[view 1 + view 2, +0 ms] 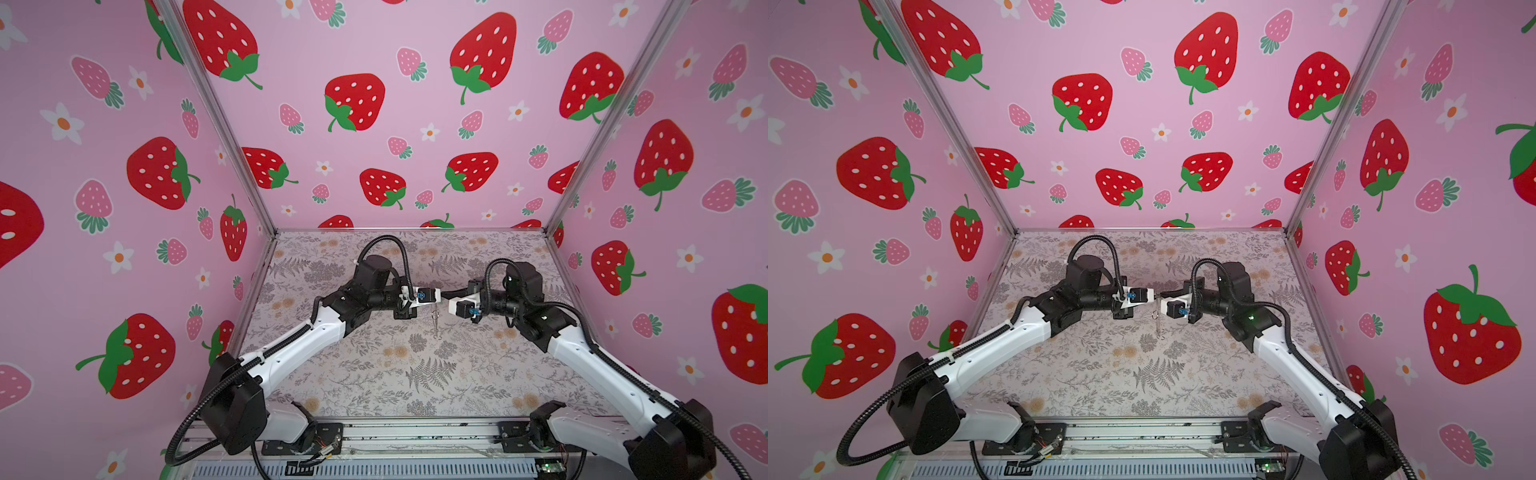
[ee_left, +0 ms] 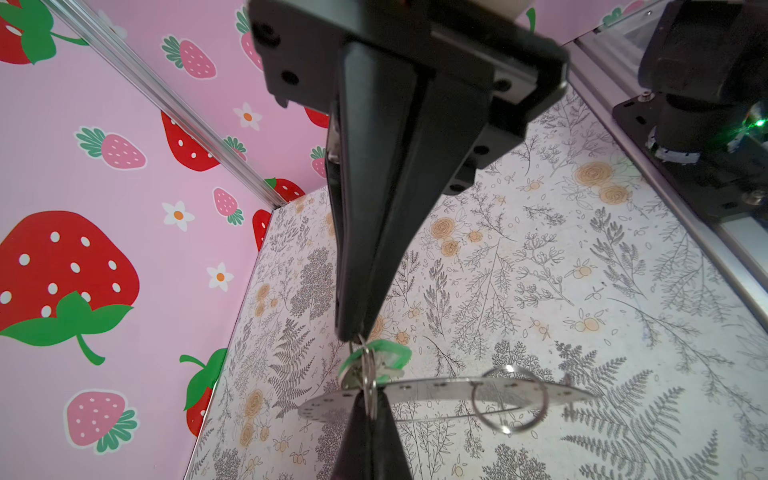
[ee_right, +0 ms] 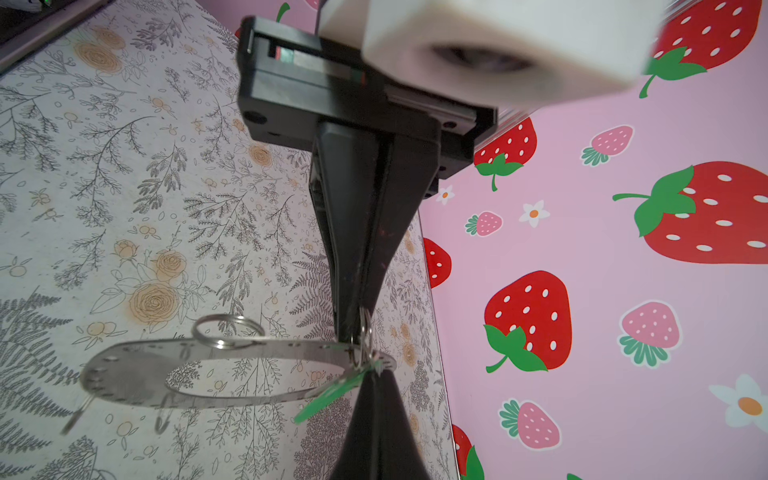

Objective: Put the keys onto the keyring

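Nearest the camera, at the bottom of both top views, the two arms rise from their bases and lean inward over the floral table point(image 1: 374, 374).

They meet tip to tip at the centre of the frame, above the table. There the keyring point(image 1: 435, 322) shows only as a thin edge-on sliver hanging below the fingertips.

In the left wrist view the left gripper point(image 2: 352, 332) comes up from the bottom of the frame with its jaws pressed together. The green tag of the keys point(image 2: 395, 353) sticks out right at its tip, but it seems to be pinching the rim of the keyring; the small metal key itself cannot be made out.

In the right wrist view the right gripper point(image 3: 353, 332) also has its jaws closed. They clamp the keys with the green tag. The flat ring stretches away to the lower left of that frame, held level in the air and clear of the table. A round wire loop point(image 3: 224, 343) stands on its upper edge, and two more dangle blurred beneath it.

Farthest back, the pink strawberry wall point(image 1: 395, 124) fills the upper half of both top views.
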